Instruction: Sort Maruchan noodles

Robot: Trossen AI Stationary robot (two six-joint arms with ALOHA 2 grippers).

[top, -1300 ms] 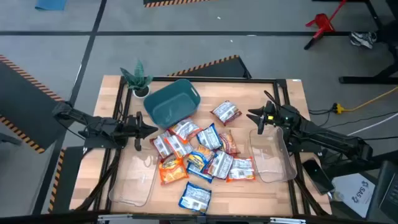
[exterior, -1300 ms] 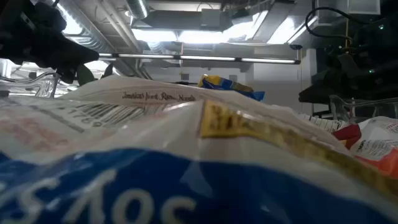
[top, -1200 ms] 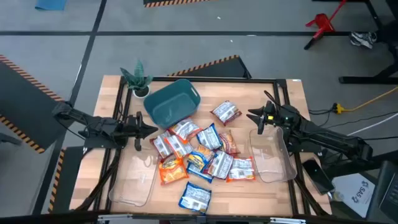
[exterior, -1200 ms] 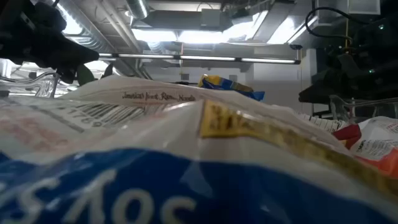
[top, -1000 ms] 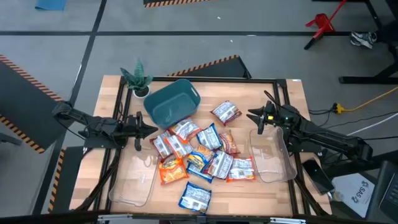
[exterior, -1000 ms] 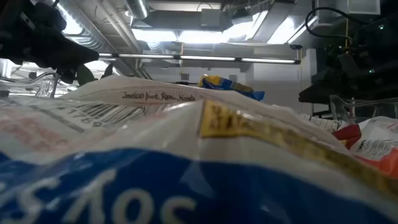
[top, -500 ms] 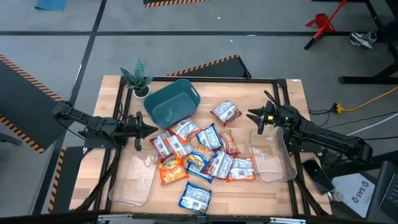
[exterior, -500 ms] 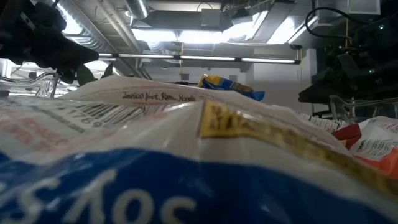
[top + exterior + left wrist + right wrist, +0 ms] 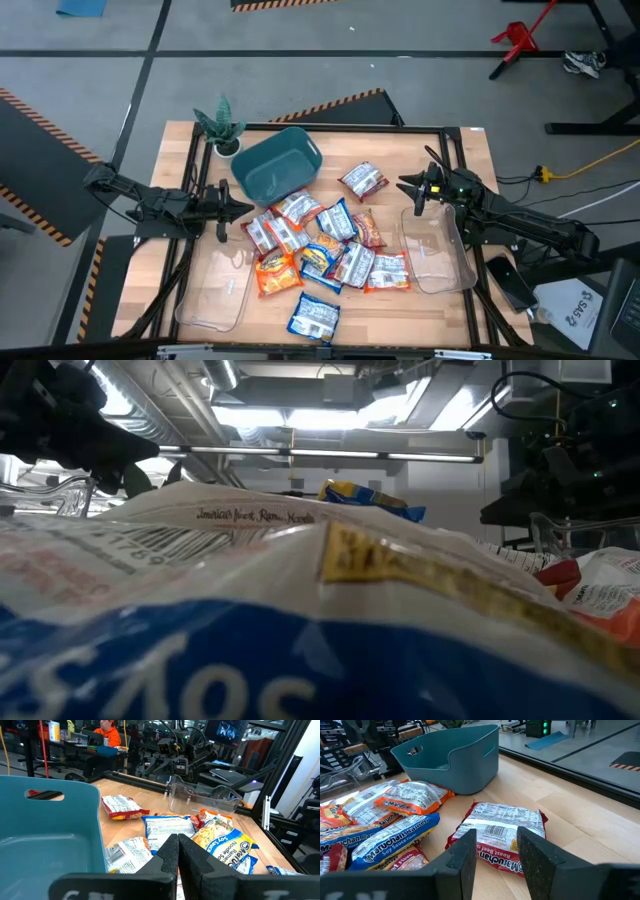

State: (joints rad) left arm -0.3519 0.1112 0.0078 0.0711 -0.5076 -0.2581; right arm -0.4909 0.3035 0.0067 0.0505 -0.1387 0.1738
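Note:
Several Maruchan noodle packets (image 9: pixel 322 245) lie flat in a loose heap at the table's middle, in orange, blue-white and red-white wrappers. One red-white packet (image 9: pixel 363 181) (image 9: pixel 500 832) lies apart toward the far right. A blue-white one (image 9: pixel 314 318) lies alone near the near edge and fills the low view (image 9: pixel 300 640). My left gripper (image 9: pixel 248 208) (image 9: pixel 177 842) hovers shut at the heap's left, beside the teal bin (image 9: pixel 276 165). My right gripper (image 9: pixel 404 185) (image 9: pixel 497 851) hovers open, to the right of the red-white packet.
The teal bin (image 9: pixel 50 835) stands upright at the far left of the heap. A clear tray (image 9: pixel 216 290) sits near left and another (image 9: pixel 436 250) on the right under my right arm. A small plant (image 9: pixel 221 126) stands at the far left corner. A person sits beyond the table (image 9: pixel 106 731).

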